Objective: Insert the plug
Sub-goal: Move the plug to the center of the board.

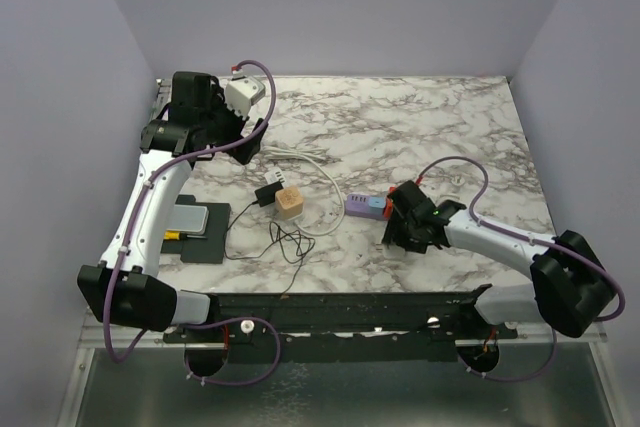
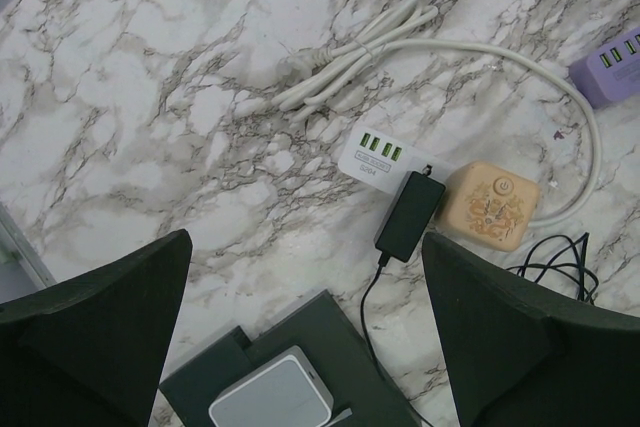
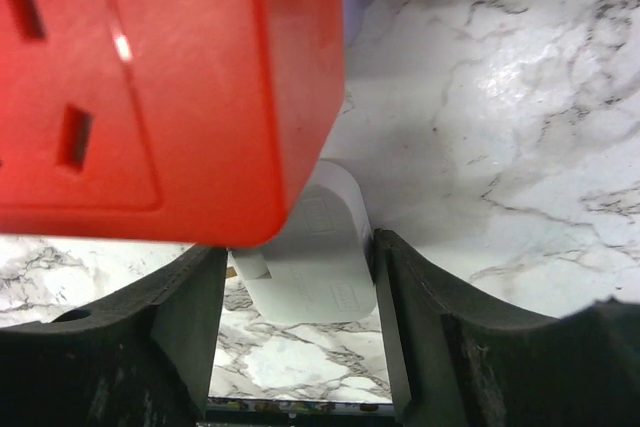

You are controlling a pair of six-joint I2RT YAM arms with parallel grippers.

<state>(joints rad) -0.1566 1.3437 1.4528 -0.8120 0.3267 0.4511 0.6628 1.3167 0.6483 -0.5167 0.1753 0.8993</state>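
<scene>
Red socket block (image 3: 150, 77) nearest us. Just beneath its edge, the right gripper (image 3: 300, 282) pinches the white plug (image 3: 312, 257) on both sides. Left gripper (image 2: 305, 237) spread wide above the marble table (image 2: 150, 67).

I log the bench (image 1: 420, 137) as smooth, marble-veined, with a slight sheen. Red socket block (image 3: 150, 77): glossy plastic, one highlight. White plug (image 3: 310, 277) under it: smooth satin plastic. Right end effector (image 3: 300, 247) fingers (image 3: 450, 347): matt black plastic.

fingers (image 3: 180, 337) grip white plug (image 3: 310, 267) under red socket (image 3: 150, 77)
</scene>
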